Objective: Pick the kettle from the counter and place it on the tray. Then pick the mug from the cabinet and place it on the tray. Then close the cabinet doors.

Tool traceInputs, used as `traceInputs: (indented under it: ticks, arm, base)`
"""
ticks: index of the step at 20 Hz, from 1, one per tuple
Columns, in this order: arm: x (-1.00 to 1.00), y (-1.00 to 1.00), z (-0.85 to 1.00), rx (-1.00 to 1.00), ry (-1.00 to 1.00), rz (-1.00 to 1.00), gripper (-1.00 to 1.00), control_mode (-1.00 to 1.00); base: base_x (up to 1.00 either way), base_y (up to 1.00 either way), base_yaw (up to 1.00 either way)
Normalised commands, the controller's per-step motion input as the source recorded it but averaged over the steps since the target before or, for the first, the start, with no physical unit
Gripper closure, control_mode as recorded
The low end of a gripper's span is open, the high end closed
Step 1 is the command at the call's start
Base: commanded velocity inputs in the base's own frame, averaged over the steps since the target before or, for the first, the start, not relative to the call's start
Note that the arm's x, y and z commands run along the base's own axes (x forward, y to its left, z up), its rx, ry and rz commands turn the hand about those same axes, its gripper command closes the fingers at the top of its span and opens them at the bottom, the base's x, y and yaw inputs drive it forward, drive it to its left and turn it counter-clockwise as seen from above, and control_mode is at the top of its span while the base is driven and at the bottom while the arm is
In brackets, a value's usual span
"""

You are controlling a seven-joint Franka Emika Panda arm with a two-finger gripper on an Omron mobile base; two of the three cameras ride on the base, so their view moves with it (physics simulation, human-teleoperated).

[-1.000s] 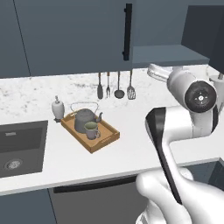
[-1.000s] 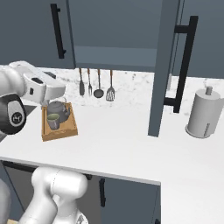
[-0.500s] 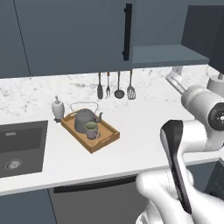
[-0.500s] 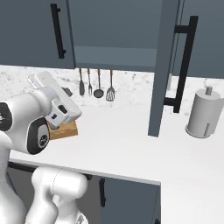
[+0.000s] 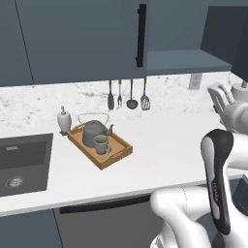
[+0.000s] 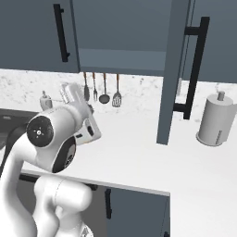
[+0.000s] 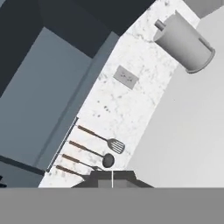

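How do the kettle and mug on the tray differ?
The kettle is bigger and darker grey, with an arched wire handle; the mug is smaller, paler and open-topped, greenish inside. The kettle sits nearer the wall, the mug in front of it. Both stand upright on the tray.

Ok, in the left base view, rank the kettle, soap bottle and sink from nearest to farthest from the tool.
1. Kettle, on the tray, well left of the tool.
2. Soap bottle, just past the tray's far-left end.
3. Sink, at the far left of the view.
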Motion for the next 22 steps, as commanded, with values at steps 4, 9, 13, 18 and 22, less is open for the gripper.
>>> traceInputs:
  ticks: [4, 9, 13, 18, 22]
  arm:
    - [0.02, -0.14, -0.61, 0.17, -0.06, 0.0, 1.0, -1.0]
    - [0.04, -0.2, -0.51, 0.19, -0.07, 0.0, 1.0, -1.0]
    - [0.03, -0.18, -0.55, 0.17, -0.16, 0.0, 1.0, -1.0]
    - [0.05, -0.24, -0.41, 0.2, -0.14, 0.0, 1.0, -1.0]
    - [0.02, -0.3, -0.24, 0.22, -0.08, 0.0, 1.0, -1.0]
  base:
    - [0.0, 0.0, 0.0]
    - [0.0, 0.0, 0.0]
    - [0.0, 0.0, 0.0]
    - [0.0, 0.0, 0.0]
    - [0.0, 0.0, 0.0]
